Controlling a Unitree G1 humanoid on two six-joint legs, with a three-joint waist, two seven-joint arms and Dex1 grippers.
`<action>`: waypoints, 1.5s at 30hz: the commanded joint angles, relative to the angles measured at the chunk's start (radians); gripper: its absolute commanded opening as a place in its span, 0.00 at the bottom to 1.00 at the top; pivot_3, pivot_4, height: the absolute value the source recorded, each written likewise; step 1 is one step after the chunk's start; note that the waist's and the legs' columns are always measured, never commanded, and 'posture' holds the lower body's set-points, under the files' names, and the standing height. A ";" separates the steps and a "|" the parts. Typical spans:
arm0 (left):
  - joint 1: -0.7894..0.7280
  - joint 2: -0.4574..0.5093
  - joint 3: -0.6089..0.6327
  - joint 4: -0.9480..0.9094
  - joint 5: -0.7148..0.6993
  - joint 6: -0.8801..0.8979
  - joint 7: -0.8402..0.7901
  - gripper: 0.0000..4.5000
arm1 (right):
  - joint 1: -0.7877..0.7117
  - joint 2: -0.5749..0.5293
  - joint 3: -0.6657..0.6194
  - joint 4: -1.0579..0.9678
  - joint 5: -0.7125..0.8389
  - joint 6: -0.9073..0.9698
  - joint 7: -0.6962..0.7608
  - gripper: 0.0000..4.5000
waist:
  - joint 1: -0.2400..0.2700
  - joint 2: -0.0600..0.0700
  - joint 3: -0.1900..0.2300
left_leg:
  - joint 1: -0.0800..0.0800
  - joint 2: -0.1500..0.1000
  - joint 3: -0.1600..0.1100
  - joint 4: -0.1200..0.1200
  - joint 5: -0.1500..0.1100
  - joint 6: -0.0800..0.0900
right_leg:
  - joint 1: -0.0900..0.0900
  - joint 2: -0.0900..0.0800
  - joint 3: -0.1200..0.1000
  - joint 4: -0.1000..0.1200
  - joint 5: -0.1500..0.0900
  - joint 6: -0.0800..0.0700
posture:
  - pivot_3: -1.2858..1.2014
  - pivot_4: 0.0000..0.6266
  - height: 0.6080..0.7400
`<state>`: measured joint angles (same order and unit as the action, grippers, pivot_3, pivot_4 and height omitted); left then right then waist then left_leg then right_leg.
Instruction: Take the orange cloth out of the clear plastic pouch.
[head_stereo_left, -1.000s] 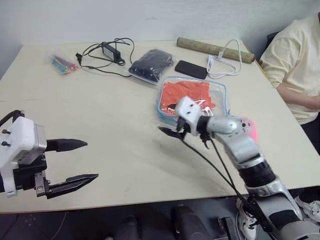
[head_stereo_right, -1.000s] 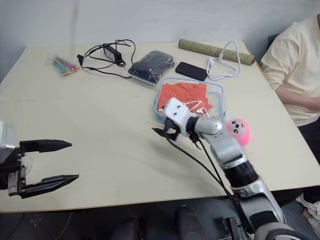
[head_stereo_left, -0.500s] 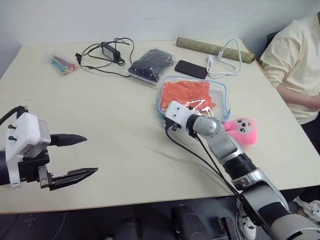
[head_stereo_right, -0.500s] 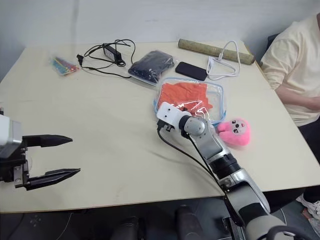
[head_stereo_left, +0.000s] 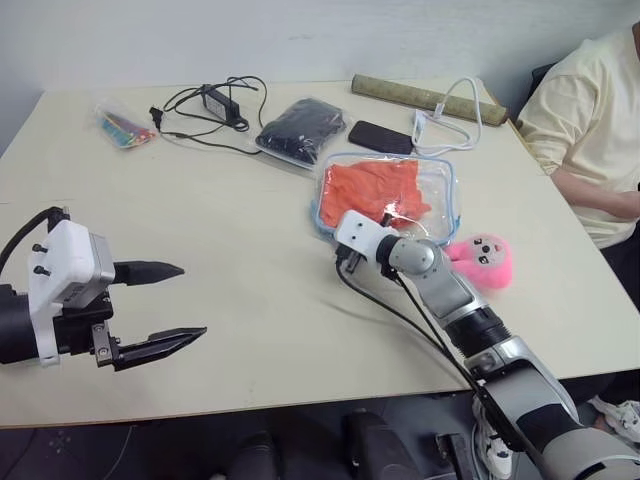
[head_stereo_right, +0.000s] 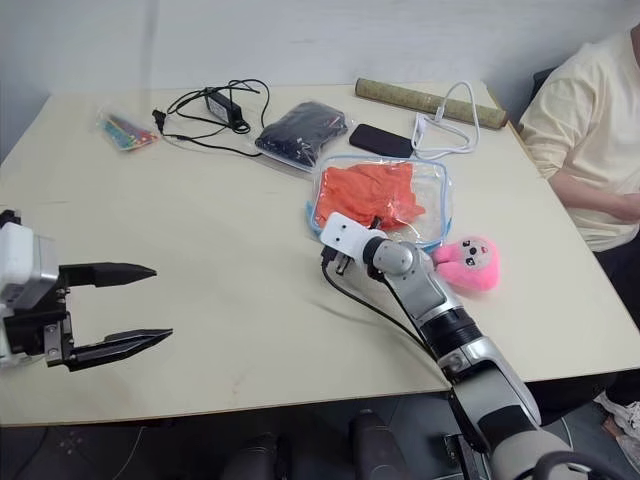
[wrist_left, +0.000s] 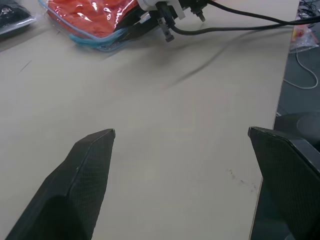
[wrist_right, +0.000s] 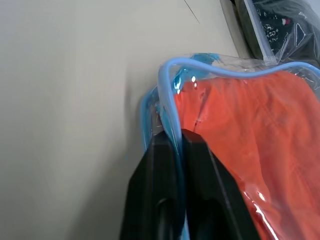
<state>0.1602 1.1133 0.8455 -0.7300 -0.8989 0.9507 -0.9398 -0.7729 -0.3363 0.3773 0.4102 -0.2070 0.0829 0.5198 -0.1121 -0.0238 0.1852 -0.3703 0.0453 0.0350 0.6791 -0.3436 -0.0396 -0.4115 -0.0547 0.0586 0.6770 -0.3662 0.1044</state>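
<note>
On the beige table (head_stereo_left: 250, 240), the right gripper (wrist_right: 174, 142) pinches the clear plastic pouch (head_stereo_left: 440, 185)'s blue rim, apparently to hold it while the orange cloth (head_stereo_left: 375, 190) comes out; the left gripper (head_stereo_left: 165, 305) waits agape, well away.

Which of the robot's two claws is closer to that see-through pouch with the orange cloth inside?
Right. The right gripper is shut on the clear plastic pouch at its blue edge; the left gripper hovers open, far across the table.
</note>
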 joint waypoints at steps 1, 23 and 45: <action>0.021 -0.020 0.050 0.004 0.018 -0.007 0.003 1.00 | 0.000 -0.005 -0.029 -0.018 0.032 -0.024 0.063 0.01 | -0.001 0.000 0.000 | 0.000 0.000 0.000 0.000 0.000 0.000 | 0.000 0.000 0.000 0.000 0.000 0.000 | 0.52 0.24 1.00; 0.201 -0.074 0.226 -0.103 -0.016 0.047 -0.012 1.00 | 0.002 0.242 0.150 -0.258 0.202 0.397 0.291 0.01 | -0.004 0.000 0.000 | 0.000 0.002 -0.001 -0.001 0.000 -0.001 | 0.000 0.001 -0.001 0.000 0.000 -0.001 | 0.52 0.24 1.00; 0.002 -0.013 -0.087 0.009 -0.003 -0.067 0.004 1.00 | -0.073 -0.037 -0.373 -0.605 0.680 0.961 0.399 1.00 | 0.004 0.000 0.000 | -0.001 0.002 -0.003 -0.003 -0.001 0.000 | 0.000 0.000 -0.002 -0.003 0.000 -0.001 | 0.52 0.24 1.00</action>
<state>0.1753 1.0912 0.7697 -0.7241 -0.8966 0.9035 -0.9434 -0.8396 -0.3296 0.0859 -0.1707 0.4460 1.0163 0.9420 -0.1080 -0.0235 0.1854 -0.3710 0.0463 0.0324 0.6751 -0.3448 -0.0395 -0.4114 -0.0553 0.0569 0.6730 -0.3659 0.1030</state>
